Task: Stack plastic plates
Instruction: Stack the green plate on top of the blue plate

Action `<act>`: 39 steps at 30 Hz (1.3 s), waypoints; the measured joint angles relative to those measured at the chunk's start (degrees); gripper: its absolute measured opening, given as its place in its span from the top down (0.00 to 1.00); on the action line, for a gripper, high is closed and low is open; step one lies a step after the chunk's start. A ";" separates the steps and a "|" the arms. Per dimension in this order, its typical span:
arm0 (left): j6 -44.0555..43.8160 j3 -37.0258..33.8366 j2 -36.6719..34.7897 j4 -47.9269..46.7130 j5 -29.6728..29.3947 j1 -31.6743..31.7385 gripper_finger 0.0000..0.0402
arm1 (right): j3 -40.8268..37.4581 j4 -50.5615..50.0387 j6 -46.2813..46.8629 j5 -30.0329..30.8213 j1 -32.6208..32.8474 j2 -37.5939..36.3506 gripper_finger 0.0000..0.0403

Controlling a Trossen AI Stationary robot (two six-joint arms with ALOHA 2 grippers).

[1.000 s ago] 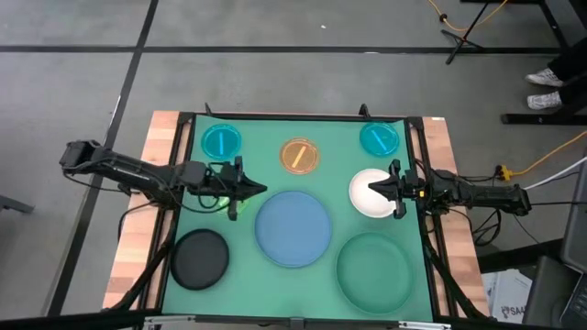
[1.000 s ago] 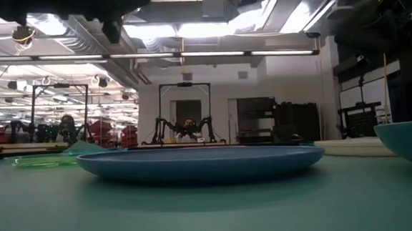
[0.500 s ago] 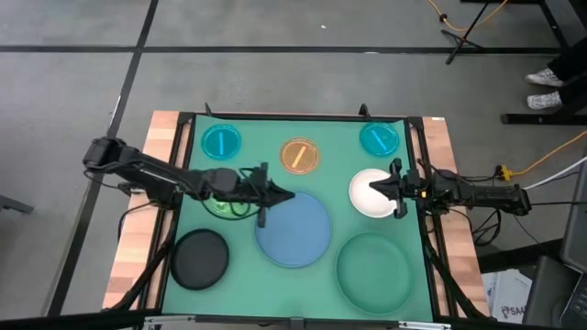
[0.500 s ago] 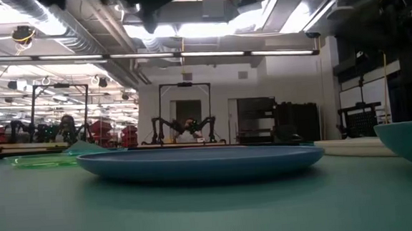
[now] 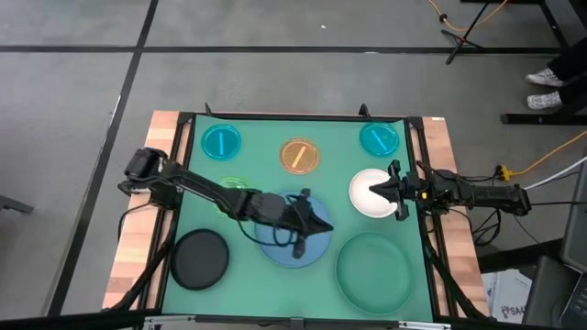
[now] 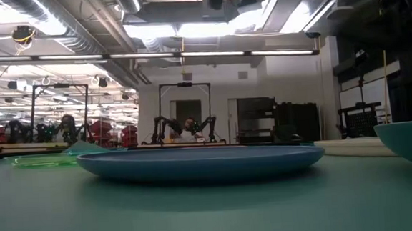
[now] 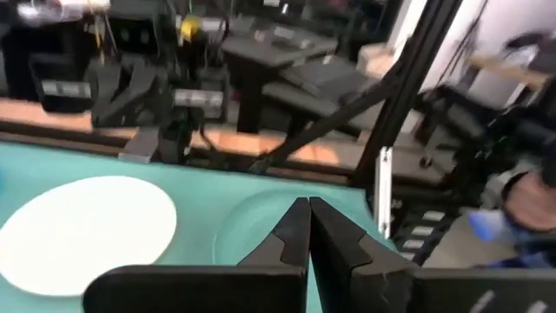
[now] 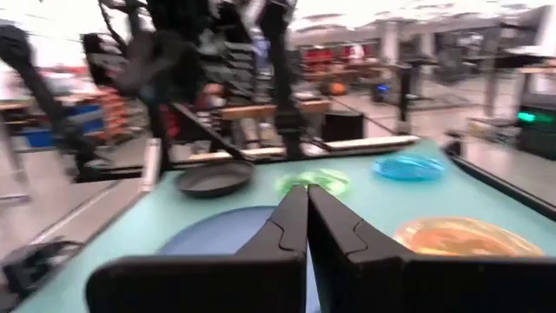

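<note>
Eight plates lie flat on the green mat: two cyan (image 5: 221,142) (image 5: 379,139), orange (image 5: 298,156), lime-green (image 5: 231,188), white (image 5: 371,200), black (image 5: 200,258), large light-blue (image 5: 286,240) and large dark-green (image 5: 374,266). My left gripper (image 5: 323,227) is shut and empty, held above the light-blue plate's right part; its fingers (image 7: 308,213) point toward the large dark-green plate. My right gripper (image 5: 371,190) is shut and empty above the white plate's left part; its fingers (image 8: 306,200) point across the table toward the lime-green plate (image 8: 314,183).
A raised dark frame (image 5: 193,128) borders the mat, with wooden table strips (image 5: 138,229) outside it. My left arm (image 5: 211,192) reaches over the lime-green plate. Bare mat lies between the plates. In the low view the light-blue plate (image 6: 202,162) fills the middle.
My left gripper has swept toward the table's right edge and a little toward the near edge, from above the lime-green plate to above the light-blue plate. No plate has moved. My right arm has kept still.
</note>
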 joint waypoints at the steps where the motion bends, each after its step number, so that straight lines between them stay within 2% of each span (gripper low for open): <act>1: -0.01 2.01 1.27 -1.99 -0.92 -0.30 1.00 | 0.00 0.30 0.00 -0.83 0.03 -0.01 1.00; 9: 0.05 15.11 10.39 -12.84 -2.23 -1.92 0.97 | 0.02 0.14 3.27 -5.24 0.04 0.00 1.00; 17: -1.94 18.64 16.29 -13.06 -3.97 -1.36 0.74 | 0.04 -1.27 7.21 -10.01 0.04 0.00 1.00; 21: -6.72 18.64 18.61 -13.21 -6.46 -0.88 0.64 | 0.04 -3.27 6.33 -6.91 0.04 0.00 1.00; 24: -9.38 18.64 20.07 -13.02 -6.07 -0.19 0.59 | 0.04 -3.75 5.65 -3.58 0.02 0.00 1.00; 29: -13.83 18.64 22.20 -13.01 -7.50 -0.12 0.57 | 0.09 -4.89 5.62 -0.03 0.02 0.00 1.00; 39: -23.20 18.76 27.67 -10.02 -7.79 0.10 0.61 | 0.09 -5.09 5.72 0.47 0.02 0.02 1.00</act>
